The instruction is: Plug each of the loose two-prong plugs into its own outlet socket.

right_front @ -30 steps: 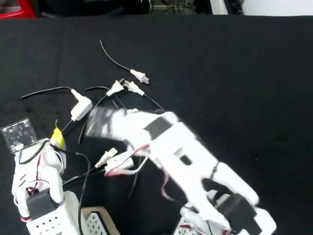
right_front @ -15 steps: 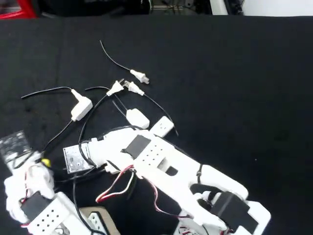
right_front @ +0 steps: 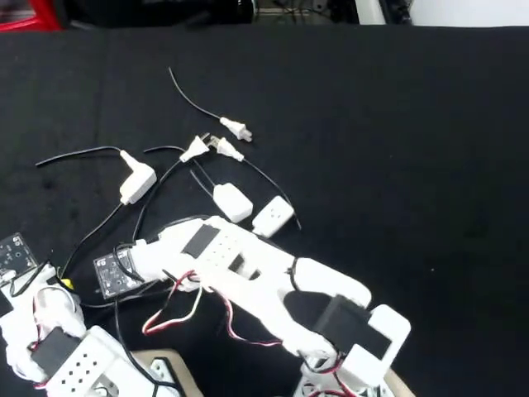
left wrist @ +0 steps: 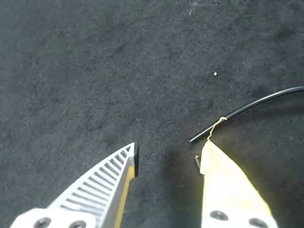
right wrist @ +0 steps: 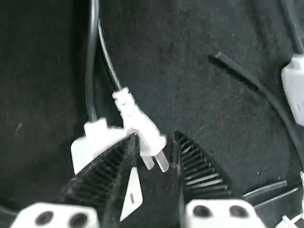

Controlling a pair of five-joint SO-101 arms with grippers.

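On the black table (right_front: 413,165), my right gripper (right wrist: 154,137) has swung near-left and now brackets a two-prong plug (right wrist: 142,128), jaws narrowly apart, unclamped: ready to grasp. My left gripper (left wrist: 169,144) hangs partly open, empty

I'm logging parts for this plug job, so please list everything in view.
Table: one, black, under everything.
Straight plugs: three, white on black cords, far left of centre.
Angled plug: one, white, left of those.
Sockets: two, white, mid-table beside the right arm.
Near plug: one, white, between the right hand's fingers, beside a white block.
Cord end: one, black, by the left hand.
Right arm: one, white, stretched leftwards along the near side.
Right hand: one, open around the near plug.
Left arm: one, white, near left corner.
Left hand: one, open over bare table.
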